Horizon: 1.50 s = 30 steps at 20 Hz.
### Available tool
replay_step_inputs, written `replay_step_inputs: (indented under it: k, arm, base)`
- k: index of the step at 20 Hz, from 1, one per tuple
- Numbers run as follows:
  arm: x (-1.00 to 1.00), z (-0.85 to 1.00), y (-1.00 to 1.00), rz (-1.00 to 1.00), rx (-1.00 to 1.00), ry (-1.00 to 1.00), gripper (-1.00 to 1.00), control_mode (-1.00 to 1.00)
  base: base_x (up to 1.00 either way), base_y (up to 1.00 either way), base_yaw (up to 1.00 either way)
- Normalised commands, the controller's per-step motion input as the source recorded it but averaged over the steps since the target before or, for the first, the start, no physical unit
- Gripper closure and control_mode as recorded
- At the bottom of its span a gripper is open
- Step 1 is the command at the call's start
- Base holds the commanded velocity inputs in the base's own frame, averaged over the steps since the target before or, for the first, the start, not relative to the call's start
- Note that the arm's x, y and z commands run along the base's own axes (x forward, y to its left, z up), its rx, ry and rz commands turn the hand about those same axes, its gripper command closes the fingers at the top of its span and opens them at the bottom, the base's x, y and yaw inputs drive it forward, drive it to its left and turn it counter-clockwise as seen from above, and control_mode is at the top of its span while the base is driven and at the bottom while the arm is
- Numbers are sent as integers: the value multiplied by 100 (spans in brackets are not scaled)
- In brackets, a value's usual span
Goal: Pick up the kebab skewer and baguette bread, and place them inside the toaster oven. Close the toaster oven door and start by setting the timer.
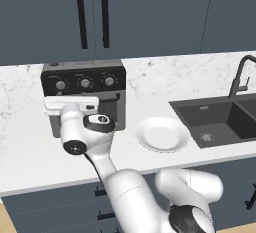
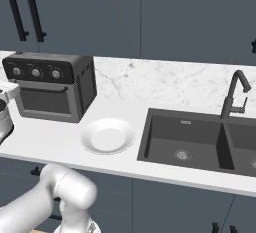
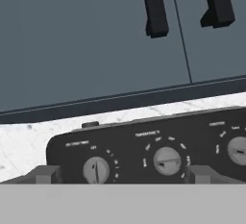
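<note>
Facing the boxy dark grey toaster oven (image 1: 85, 94), the white two-finger hand (image 3: 122, 174) hangs just in front of its black top control panel (image 3: 144, 146), its two dark fingertips (image 3: 45, 175) standing wide apart with nothing between them. The oven sits toward the left of the plain white counter (image 1: 30, 152), close to the marble-patterned backsplash. Three round silver knobs (image 1: 85, 82) line the panel; in the hand view the left knob (image 3: 96, 170) lies just beside the left fingertip, the middle knob (image 3: 166, 160) sits between the tips, and the third (image 3: 239, 150) is cut by the right edge. Small white markings ring each knob, too fine to read. Below the panel, the dark grey drop-down door with its dark glass window (image 2: 45, 100) stands upright and shut, a black bar handle (image 2: 45, 88) across its top. From the left base camera the arm's white wrist covers much of the door.

Just to the right of the oven a round white plate (image 1: 162, 134) lies flat on the counter. Further right a dark grey double-basin sink (image 2: 185, 139) is set into the counter, with a black curved faucet (image 2: 235, 94) behind it. Dark blue-grey wall cabinets with long black bar handles (image 1: 92, 14) hang above, and lower cabinets of the same colour (image 2: 165, 202) run beneath the counter.
</note>
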Motion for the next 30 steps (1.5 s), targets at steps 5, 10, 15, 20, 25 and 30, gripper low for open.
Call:
replay_step_inputs:
  k: [5, 10, 15, 20, 25, 30]
  arm:
    - [0, 18, 1, 0, 0, -4, -100, -100]
    - [1, 2, 2, 0, 0, 0, -100, -100]
    - [13, 0, 16, 0, 0, 0, -100, -100]
    - [26, 0, 25, 0, 0, 0, -100, -100]
    - [28, -1, 5, 0, 0, 0, -100, -100]
    - [36, -5, 3, 0, -1, 0, -100, -100]
  base:
    - [0, 0, 0]
    - [0, 0, 0]
    - [0, 0, 0]
    - [0, 0, 0]
    - [0, 0, 0]
    - [0, 0, 0]
